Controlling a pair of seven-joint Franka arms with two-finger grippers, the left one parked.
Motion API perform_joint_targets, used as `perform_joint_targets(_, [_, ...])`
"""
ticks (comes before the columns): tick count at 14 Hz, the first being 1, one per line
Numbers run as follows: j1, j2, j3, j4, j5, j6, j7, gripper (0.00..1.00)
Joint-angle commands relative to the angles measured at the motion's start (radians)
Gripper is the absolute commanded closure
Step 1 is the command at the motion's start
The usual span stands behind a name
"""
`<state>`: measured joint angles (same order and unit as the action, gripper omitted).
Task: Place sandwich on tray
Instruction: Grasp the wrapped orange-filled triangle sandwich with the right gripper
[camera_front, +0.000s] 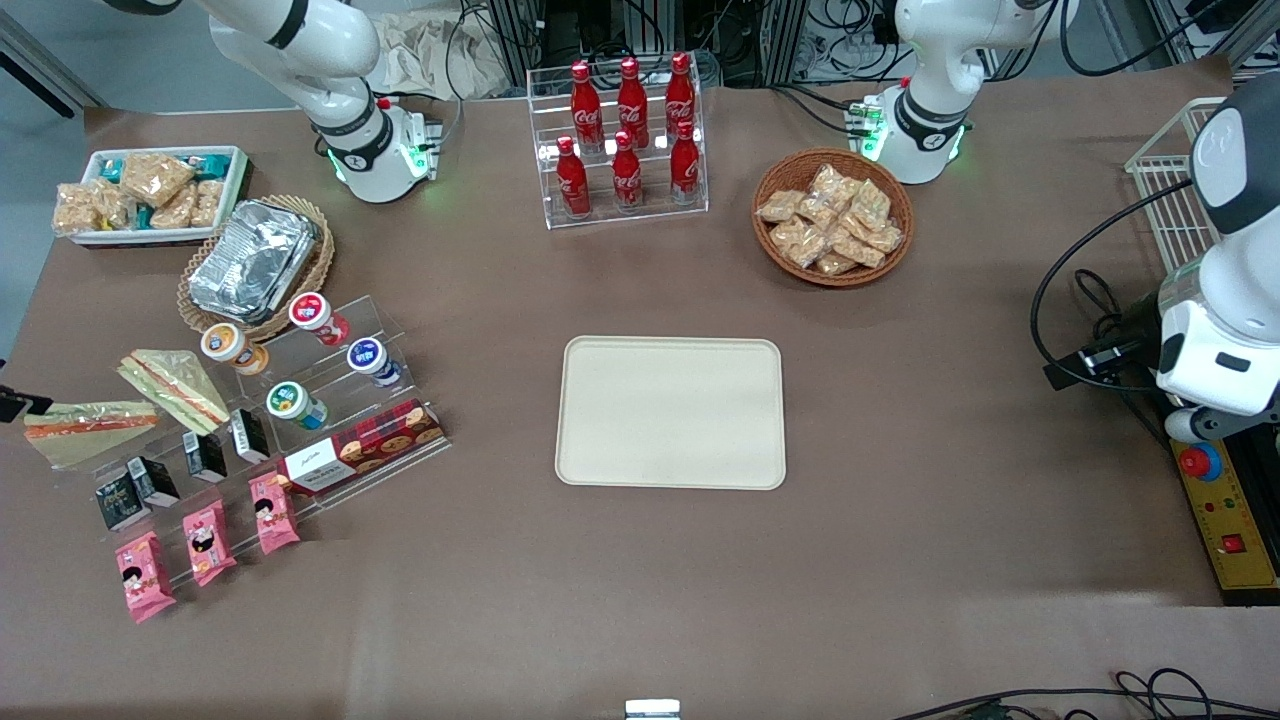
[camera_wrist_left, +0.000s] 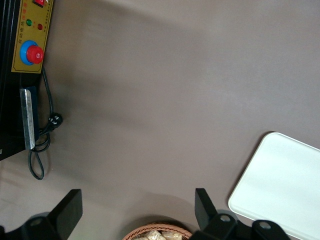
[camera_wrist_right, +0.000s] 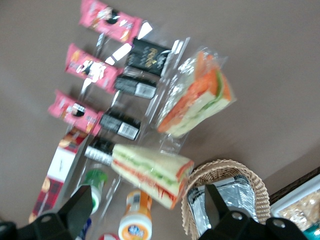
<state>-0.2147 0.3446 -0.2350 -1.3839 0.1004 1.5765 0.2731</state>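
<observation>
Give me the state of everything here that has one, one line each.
sandwich: wrapped, lying beside the black cartons, not on the tray
tray: flat on the table, nothing on it
second sandwich: wrapped, lying near the foil basket
gripper: open, holding nothing, above the second sandwich
cola bottles: upright, capped, in their clear rack

Sandwich (camera_front: 85, 425) (camera_wrist_right: 197, 102): triangular wedge in clear wrap, pale bread, broad orange-red filling band with a green layer. Lies flat at the working arm's end of the counter. Tray (camera_front: 670, 412) (camera_wrist_left: 280, 185): cream-beige, rectangular, rounded corners, low rim, flat mid-counter, well apart from the sandwich. Gripper (camera_wrist_right: 146, 197) hangs above the sandwich area, fingers spread.
</observation>
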Motion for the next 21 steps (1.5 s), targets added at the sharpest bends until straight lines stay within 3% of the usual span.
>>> perform_joint_targets(1, [-0.02,0.04,-0.004,0.008,-0.022,0.033,0.087,0.0])
perform_joint_targets(5, [-0.052,0.088,-0.018,0.005,-0.016,0.089,0.216,0.0])
perform_joint_targets(13, [-0.092,0.154,-0.018,-0.023,0.048,0.187,0.216,0.0])
perform_joint_targets(21, [-0.094,0.18,-0.017,-0.061,0.05,0.24,0.216,0.04])
